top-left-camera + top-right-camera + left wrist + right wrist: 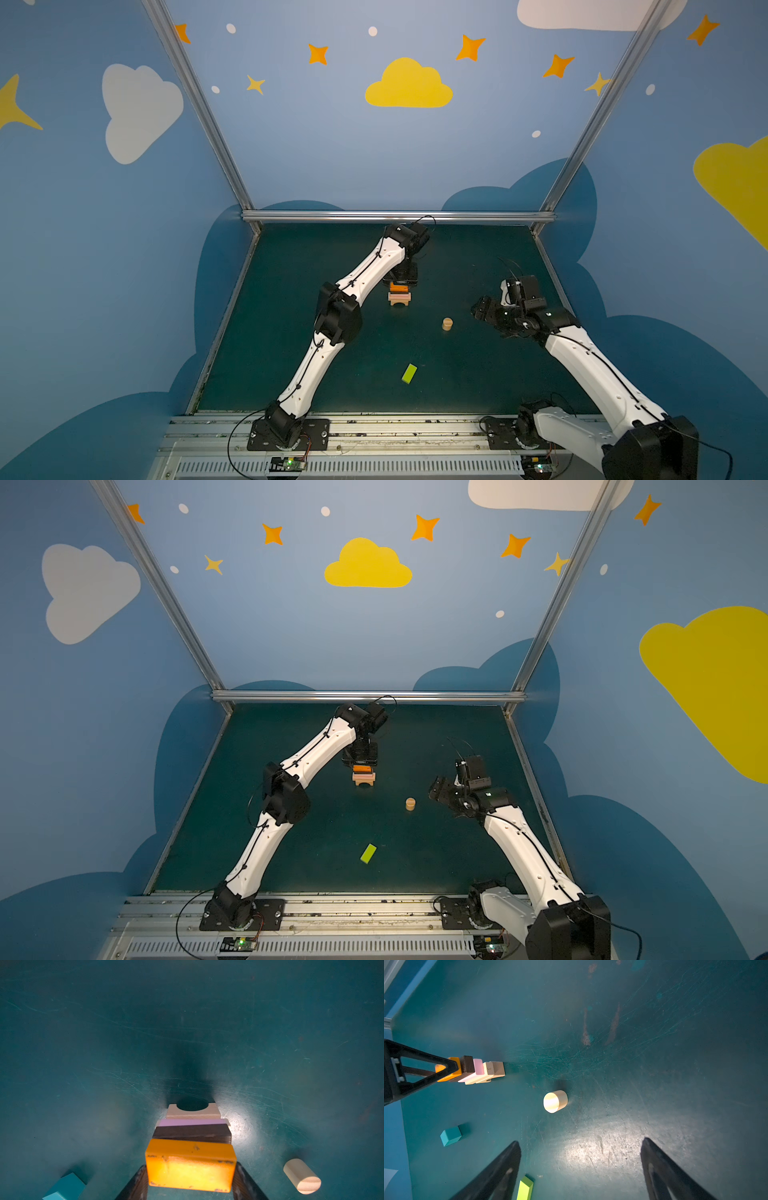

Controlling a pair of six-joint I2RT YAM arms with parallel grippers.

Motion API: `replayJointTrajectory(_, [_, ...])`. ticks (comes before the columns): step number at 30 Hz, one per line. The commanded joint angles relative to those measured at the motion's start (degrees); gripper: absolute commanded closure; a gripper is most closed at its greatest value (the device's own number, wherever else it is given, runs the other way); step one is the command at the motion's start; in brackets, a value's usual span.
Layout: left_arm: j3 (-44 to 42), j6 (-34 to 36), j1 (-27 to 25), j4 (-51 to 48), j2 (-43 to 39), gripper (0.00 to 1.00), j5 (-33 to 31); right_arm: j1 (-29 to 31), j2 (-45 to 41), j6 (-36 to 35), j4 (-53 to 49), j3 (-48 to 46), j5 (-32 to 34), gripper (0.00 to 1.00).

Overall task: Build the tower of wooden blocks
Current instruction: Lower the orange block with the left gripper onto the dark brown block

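Presently the orange brick (190, 1159) is being released atop the tower (400, 298) by the left gripper (190, 1166); the right gripper (581, 1141) is spread wide. Toppling could be caused by dragging.

Cannot tell firm grip from mere flanking by the left gripper (190, 1165) at the orange brick (190, 1169), with fingers (135, 1184) cropped at the left wrist view's edge. Cropped there likewise: teal cube (66, 1186). Cropped in the right wrist view: lime green brick (525, 1188). Too small in both top views to separate the layers of the wood block tower (400, 298). Shows only slivers of tan plank (228, 1121) past the pink brick (191, 1122).
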Motion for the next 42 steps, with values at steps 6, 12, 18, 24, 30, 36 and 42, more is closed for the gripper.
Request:
replayJointTrajectory(6, [1.34,-0.44,0.26,-0.89,1.58,0.39,-0.86,-0.43,0.23,-0.34,0.79,-1.24,-0.91,0.12])
replayJointTrajectory(12, [1.36,-0.57,0.24,-0.71,1.57,0.39,-0.67,-0.52,0.14,-0.15,0.90,-1.44,-1.20,0.11])
replayJointTrajectory(18, [1.41,-0.58,0.32,-0.26,1.65,0.39,-0.50,-0.68,-0.21,-0.17,0.89,-1.62,-1.20,0.11])
replayJointTrajectory(24, [1.42,-0.72,0.24,-0.18,1.85,0.38,-0.42,-0.75,-0.22,-0.15,0.89,-1.74,-1.29,0.11])
replayJointTrajectory(30, [1.41,-0.86,0.24,-0.25,1.94,0.37,-0.32,-0.88,-0.31,-0.33,1.00,-1.88,-1.37,0.11])
replayJointTrajectory(36, [1.43,-0.97,0.24,-0.33,1.88,0.36,-0.32,-0.99,-0.43,-0.21,0.98,-1.87,-1.49,0.11])
replayJointTrajectory(42, [1.43,-1.00,0.25,-0.27,1.99,0.35,-0.36,-1.11,-0.48,-0.22,1.07,-1.86,-1.57,0.12])
